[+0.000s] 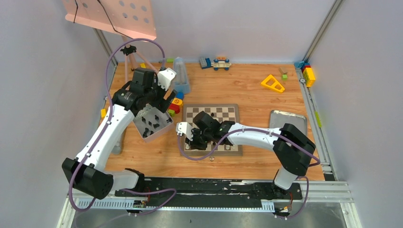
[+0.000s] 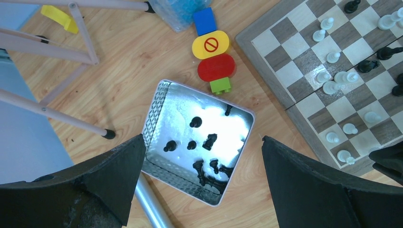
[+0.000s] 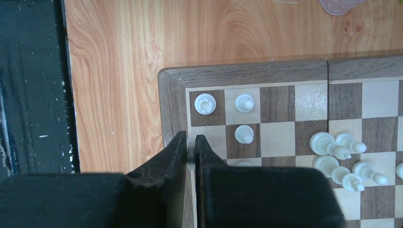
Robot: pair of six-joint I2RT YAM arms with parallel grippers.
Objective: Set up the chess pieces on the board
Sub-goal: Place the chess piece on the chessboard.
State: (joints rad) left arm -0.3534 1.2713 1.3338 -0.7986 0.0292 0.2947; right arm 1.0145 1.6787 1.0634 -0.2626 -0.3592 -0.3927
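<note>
My right gripper [image 3: 191,142] pinches a small white piece [image 3: 191,156] low over the corner of the board [image 3: 247,73]. I judge it is being seated on its home square, beside the white pieces [image 3: 244,103] standing there. My left gripper [image 2: 202,140] hangs spread wide above the metal tin [image 2: 154,107] — inside lie only black pieces [image 2: 195,122], several standing, some tumbled together — poised, I think, to fetch one.

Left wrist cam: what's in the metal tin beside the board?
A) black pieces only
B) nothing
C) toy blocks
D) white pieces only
A: only black pieces lie in the metal tin; the white pieces in that view are out on the board.
</note>
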